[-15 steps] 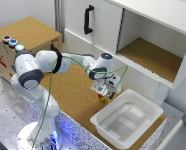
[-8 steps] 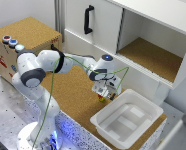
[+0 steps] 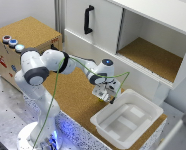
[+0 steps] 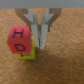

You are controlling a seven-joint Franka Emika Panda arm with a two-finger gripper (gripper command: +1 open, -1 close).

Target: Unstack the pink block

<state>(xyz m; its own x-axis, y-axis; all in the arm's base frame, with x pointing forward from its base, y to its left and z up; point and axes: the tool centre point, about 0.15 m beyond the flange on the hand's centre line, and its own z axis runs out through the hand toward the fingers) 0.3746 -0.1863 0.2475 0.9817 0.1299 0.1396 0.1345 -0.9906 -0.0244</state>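
Note:
In the wrist view the pink block [image 4: 20, 39], a small cube with dark letters on its face, sits on top of a yellow block [image 4: 26, 55] on the cork surface. My gripper [image 4: 40, 43] is right beside the pink block. Its two fingers [image 4: 33, 27] converge until the tips meet, with nothing between them, and the near finger runs along the block's edge. In the exterior view the gripper [image 3: 107, 96] hangs low over the cork board just off the white tray's corner, and the blocks are too small to make out under it.
A white tray [image 3: 146, 105] stands on the cork board [image 3: 73, 95] toward the exterior view's right. Behind is a white cabinet with an open compartment [image 3: 148, 55]. A cork-topped box [image 3: 28, 30] with coloured buttons stands at the exterior view's left.
The gripper has come down and closed; it is now low by the tray's corner.

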